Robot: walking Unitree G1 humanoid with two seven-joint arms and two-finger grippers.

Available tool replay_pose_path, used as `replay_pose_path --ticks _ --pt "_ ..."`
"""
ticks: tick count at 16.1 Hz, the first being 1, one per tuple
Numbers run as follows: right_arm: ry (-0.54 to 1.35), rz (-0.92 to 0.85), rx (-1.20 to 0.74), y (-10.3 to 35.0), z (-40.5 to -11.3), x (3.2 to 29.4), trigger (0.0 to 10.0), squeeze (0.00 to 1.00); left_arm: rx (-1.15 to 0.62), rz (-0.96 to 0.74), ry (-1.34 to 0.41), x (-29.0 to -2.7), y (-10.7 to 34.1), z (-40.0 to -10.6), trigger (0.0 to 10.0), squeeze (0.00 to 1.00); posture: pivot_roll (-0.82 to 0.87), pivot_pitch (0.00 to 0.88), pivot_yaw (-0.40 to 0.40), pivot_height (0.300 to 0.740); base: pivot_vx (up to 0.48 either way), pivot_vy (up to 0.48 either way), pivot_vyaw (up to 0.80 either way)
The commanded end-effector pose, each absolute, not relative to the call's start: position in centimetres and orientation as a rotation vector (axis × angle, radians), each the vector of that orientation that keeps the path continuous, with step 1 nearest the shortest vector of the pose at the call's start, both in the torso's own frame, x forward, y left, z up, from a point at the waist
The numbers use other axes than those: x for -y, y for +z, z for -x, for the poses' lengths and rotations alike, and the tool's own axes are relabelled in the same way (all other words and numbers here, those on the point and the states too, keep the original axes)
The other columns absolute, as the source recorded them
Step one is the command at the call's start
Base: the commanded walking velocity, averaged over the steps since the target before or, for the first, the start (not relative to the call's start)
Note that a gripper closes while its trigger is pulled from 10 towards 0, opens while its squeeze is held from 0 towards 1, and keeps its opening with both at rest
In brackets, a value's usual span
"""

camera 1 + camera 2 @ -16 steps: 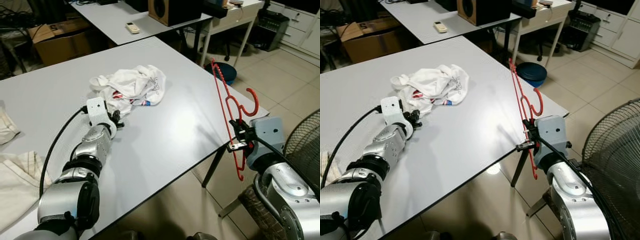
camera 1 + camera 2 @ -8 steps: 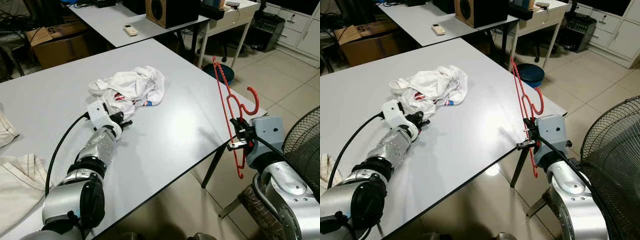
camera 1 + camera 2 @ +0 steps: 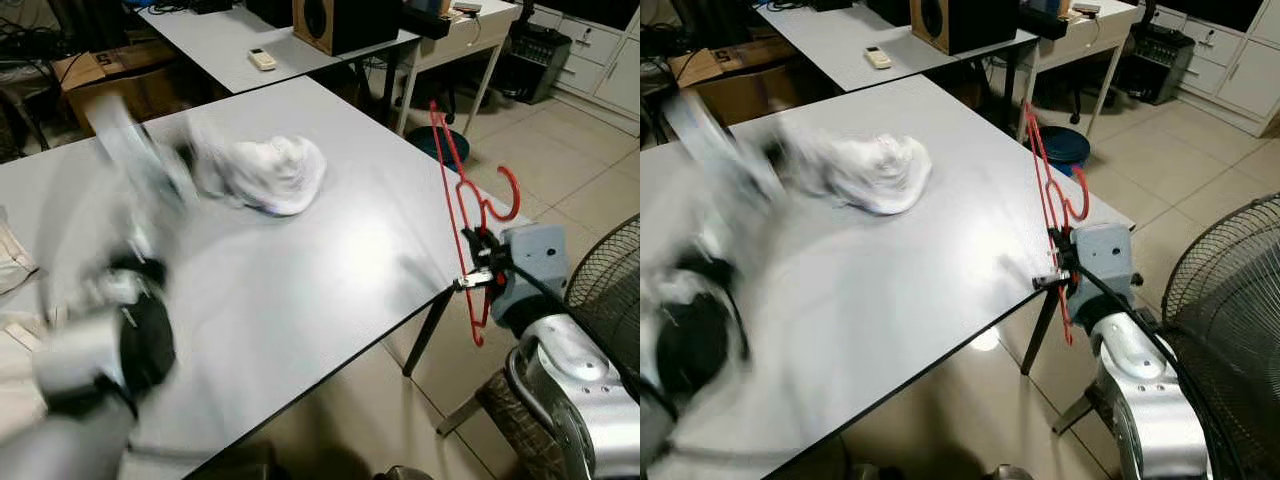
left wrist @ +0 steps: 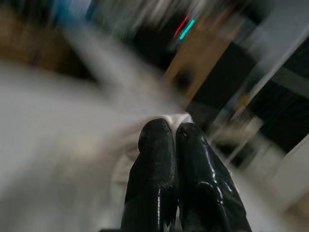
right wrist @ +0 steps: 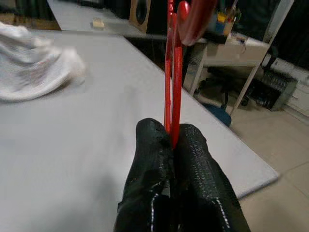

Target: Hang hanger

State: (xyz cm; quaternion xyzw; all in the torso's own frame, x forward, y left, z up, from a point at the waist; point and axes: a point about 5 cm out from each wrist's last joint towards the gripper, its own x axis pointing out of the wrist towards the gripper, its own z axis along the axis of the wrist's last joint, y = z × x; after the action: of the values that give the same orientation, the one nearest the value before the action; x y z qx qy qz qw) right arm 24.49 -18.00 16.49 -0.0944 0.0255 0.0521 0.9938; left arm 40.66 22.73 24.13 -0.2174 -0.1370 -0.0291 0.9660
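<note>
The grey surface (image 3: 330,250) carries a white cloth (image 3: 265,172), with the left arm (image 3: 110,330) a blur beside it; its left gripper (image 4: 177,140) has its fingers pressed together, holding the cloth. Off the surface's corner, the right gripper (image 5: 171,140) pinches the red hanger (image 3: 463,200) upright by its thin bar. That narrow grip could let the hanger twist or slip, and the hook could catch the surface's edge. No writing or brand is readable.
</note>
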Motion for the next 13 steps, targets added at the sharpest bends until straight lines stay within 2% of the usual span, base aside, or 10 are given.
replay_pose_path --ticks 1,2,3,5,6,8,13 --pt "0.071 0.190 -0.017 17.0 -24.8 18.5 10.0 0.00 0.565 0.326 -0.286 -21.5 31.2 -40.2 0.0 0.00 -0.19 0.000 0.041 0.740 0.000 0.000 0.00" --pt "0.054 0.181 -0.001 17.2 -24.8 18.6 10.0 0.00 0.734 0.349 -0.537 -19.9 35.6 -38.9 0.0 0.00 -0.17 0.000 0.045 0.740 0.000 0.000 0.00" --pt "0.033 0.159 0.005 17.2 -24.9 18.8 10.0 0.00 0.777 0.381 -0.677 -19.1 37.5 -38.1 0.0 0.00 -0.17 0.000 0.048 0.740 0.000 0.000 0.00" --pt "0.023 0.150 0.002 16.9 -25.0 18.7 10.0 0.00 0.646 0.236 -0.644 -18.9 35.9 -38.8 0.0 0.00 -0.16 0.000 0.054 0.740 0.000 0.000 0.00" --pt "0.027 0.150 0.005 16.8 -25.1 18.5 10.0 0.00 0.525 0.091 -0.604 -18.8 33.2 -39.6 0.0 0.00 -0.16 0.000 0.056 0.740 0.000 0.000 0.00" --pt "0.030 0.143 0.010 16.8 -25.1 18.3 10.0 0.00 0.386 -0.021 -0.641 -18.3 30.3 -39.6 0.0 0.00 -0.15 0.000 0.054 0.740 0.000 0.000 0.00" --pt "0.030 0.145 0.001 16.5 -24.9 18.2 10.0 0.00 0.291 -0.141 -0.680 -18.3 28.7 -39.6 0.0 0.00 -0.15 0.000 0.061 0.740 0.000 0.000 0.00"
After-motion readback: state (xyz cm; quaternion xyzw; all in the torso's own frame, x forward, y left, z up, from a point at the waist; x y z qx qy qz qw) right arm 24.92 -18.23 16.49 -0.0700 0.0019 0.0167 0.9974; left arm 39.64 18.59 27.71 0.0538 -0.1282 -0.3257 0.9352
